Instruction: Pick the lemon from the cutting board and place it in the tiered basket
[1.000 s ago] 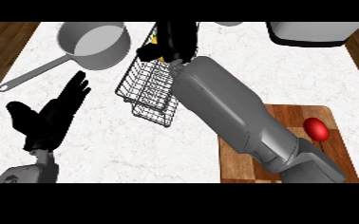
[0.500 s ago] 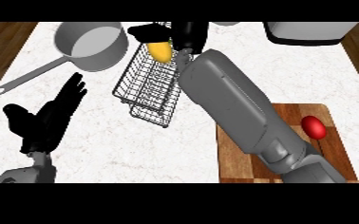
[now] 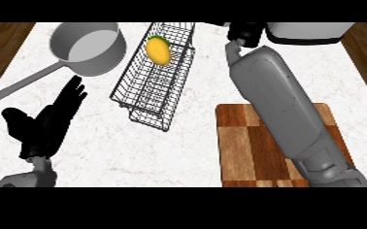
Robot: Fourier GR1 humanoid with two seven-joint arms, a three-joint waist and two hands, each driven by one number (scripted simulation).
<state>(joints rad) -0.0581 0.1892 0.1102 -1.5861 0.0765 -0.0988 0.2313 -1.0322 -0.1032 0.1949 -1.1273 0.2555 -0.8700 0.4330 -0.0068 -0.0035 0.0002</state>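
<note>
Head view | we see lemon [image 3: 159,51] inside tiered basket [image 3: 152,96] | our left hand [image 3: 49,122] open, lower left | our right hand [image 3: 244,33] right of basket, state we cannot tell

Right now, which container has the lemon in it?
The wire basket in the middle, lemon at its far end; the grey saucepan left of it has none.
</note>
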